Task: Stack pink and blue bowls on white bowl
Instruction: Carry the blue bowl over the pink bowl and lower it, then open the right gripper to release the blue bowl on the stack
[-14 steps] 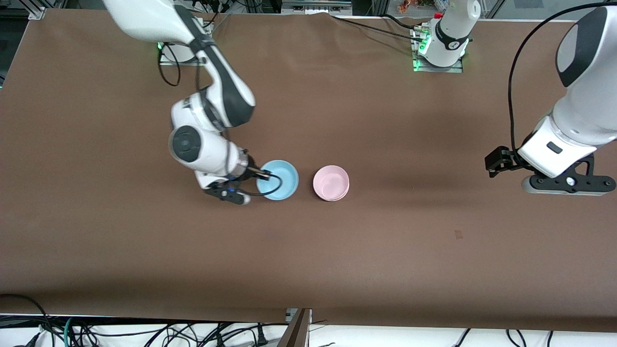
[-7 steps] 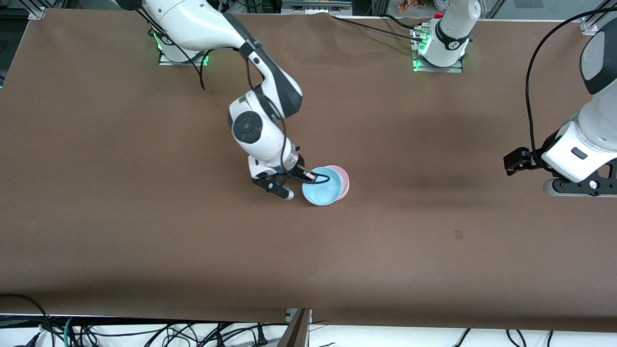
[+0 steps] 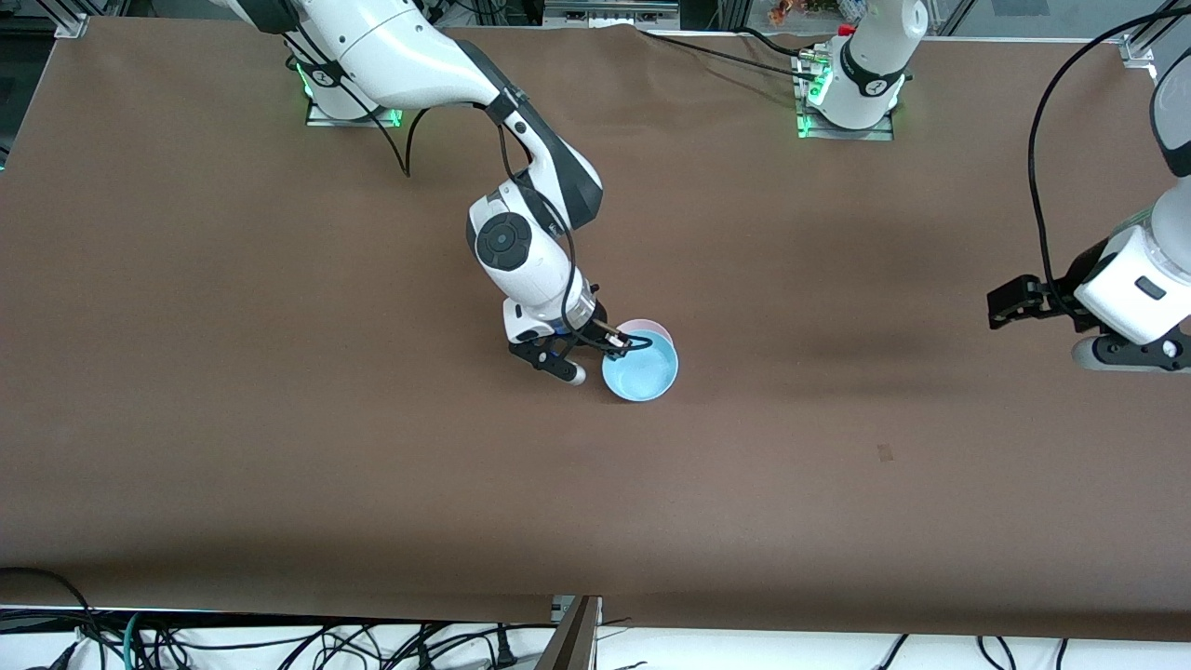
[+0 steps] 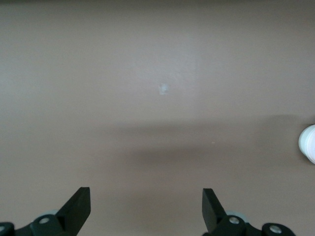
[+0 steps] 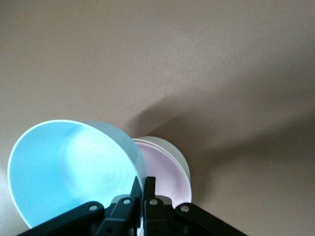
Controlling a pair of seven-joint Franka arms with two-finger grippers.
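Two grippers: the right gripper (image 3: 616, 348) pinches the blue bowl's (image 3: 640, 367) rim, holding it tilted over the pink bowl (image 3: 647, 326), already nested in the white bowl (image 5: 172, 148), ready to seat it. The left gripper (image 3: 1014, 304) waits, fingers spread, above bare surface (image 3: 837, 447).

- Front view: high camera facing both arm bases, covering the whole table (image 3: 279, 447).
- Left wrist view: looks down at bare tabletop.
- Right wrist view: close on the blue bowl (image 5: 69, 172), shared with the front view (image 3: 640, 368).
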